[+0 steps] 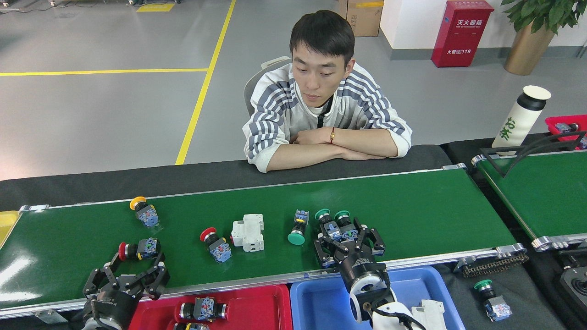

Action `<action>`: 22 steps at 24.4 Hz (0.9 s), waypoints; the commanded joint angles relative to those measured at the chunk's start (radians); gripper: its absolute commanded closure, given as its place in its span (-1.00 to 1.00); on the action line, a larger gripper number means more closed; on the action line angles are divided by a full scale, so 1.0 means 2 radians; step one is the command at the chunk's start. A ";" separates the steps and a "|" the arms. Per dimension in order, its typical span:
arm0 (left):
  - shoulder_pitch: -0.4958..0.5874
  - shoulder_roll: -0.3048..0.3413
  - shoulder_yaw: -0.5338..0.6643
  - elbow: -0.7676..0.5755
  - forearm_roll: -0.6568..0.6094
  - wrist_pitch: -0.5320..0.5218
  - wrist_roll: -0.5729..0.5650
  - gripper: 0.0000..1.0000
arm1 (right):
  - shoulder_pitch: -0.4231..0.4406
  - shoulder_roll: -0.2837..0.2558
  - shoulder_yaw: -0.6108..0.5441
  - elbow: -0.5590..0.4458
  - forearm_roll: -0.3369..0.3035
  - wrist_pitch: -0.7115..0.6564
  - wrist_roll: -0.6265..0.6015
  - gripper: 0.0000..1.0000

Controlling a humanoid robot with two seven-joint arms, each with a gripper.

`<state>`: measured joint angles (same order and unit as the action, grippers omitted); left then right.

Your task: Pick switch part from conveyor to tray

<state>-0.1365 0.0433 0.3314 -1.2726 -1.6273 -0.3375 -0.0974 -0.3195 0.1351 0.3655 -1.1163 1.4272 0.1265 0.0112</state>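
Right gripper [349, 243], jaws closing at the near edge of the conveyor [412, 206] around a pair of green-capped switch parts [337, 224]. The two parts lie side by side and touching, caps toward the far rail and blue contact blocks toward the gripper, so each long axis runs roughly across the belt and in line with the gripper's approach; the fingers appear to straddle the contact-block ends, though contact cannot be confirmed. A third green-capped switch [298, 228] lies just beside them to the left, cap toward the near rail.

Left gripper [126, 279], spread and empty, sits at the near rail directly below a red-capped switch [137, 250] whose long axis runs along the belt. Further parts on the belt: a red-capped switch [214, 243], a white breaker [248, 232], and a yellow-capped switch [143, 211] near the far rail.

Below the near rail, a blue tray [321, 302] and a red tray [257, 302]. A seated person [321, 123] leans on the far side.
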 commanded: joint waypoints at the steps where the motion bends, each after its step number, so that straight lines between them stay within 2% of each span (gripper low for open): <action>1: -0.018 0.014 -0.002 0.008 -0.003 0.004 0.006 -0.80 | -0.010 0.000 0.001 -0.005 -0.001 -0.008 -0.001 0.80; 3: -0.020 0.037 -0.003 0.021 -0.001 -0.001 0.008 -0.51 | -0.009 -0.001 0.001 -0.012 -0.001 -0.016 -0.003 0.86; 5: -0.020 0.052 -0.005 0.032 0.006 -0.013 0.013 0.35 | -0.003 -0.003 0.001 -0.043 -0.001 -0.032 -0.007 0.86; 7: -0.019 0.057 -0.005 0.033 0.010 -0.024 0.031 0.75 | 0.015 -0.005 0.001 -0.084 -0.001 -0.072 -0.014 0.85; 10: -0.002 0.059 0.002 0.010 0.050 -0.051 0.033 0.76 | 0.046 -0.005 0.004 -0.142 -0.001 -0.153 -0.015 0.83; 12: 0.044 0.078 0.015 -0.045 0.106 -0.107 0.031 0.76 | 0.075 -0.006 0.027 -0.175 -0.001 -0.234 -0.014 0.81; 14: 0.099 0.086 0.023 -0.108 0.148 -0.153 0.031 0.76 | 0.091 -0.007 0.054 -0.190 0.000 -0.287 -0.013 0.77; 15: 0.117 0.084 0.022 -0.130 0.156 -0.166 0.030 0.76 | 0.095 -0.009 0.069 -0.190 0.003 -0.300 -0.013 0.63; 16: 0.134 0.083 0.021 -0.153 0.157 -0.186 0.030 0.76 | 0.098 -0.012 0.093 -0.190 0.004 -0.306 -0.013 0.08; 17: 0.150 0.080 0.016 -0.169 0.158 -0.202 0.030 0.76 | 0.100 -0.015 0.114 -0.190 0.004 -0.306 -0.013 -0.79; 18: 0.163 0.073 0.012 -0.186 0.154 -0.213 0.030 0.76 | 0.103 -0.015 0.133 -0.187 0.004 -0.306 -0.014 -0.99; 22: 0.184 0.067 -0.041 -0.223 0.139 -0.219 0.030 0.75 | 0.104 -0.015 0.159 -0.176 0.004 -0.307 -0.015 -1.00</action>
<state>0.2347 0.1740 0.2639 -1.6976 -1.3445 -0.7590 -0.0417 -0.1029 0.1036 0.6808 -1.4607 1.4364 -0.4790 -0.0076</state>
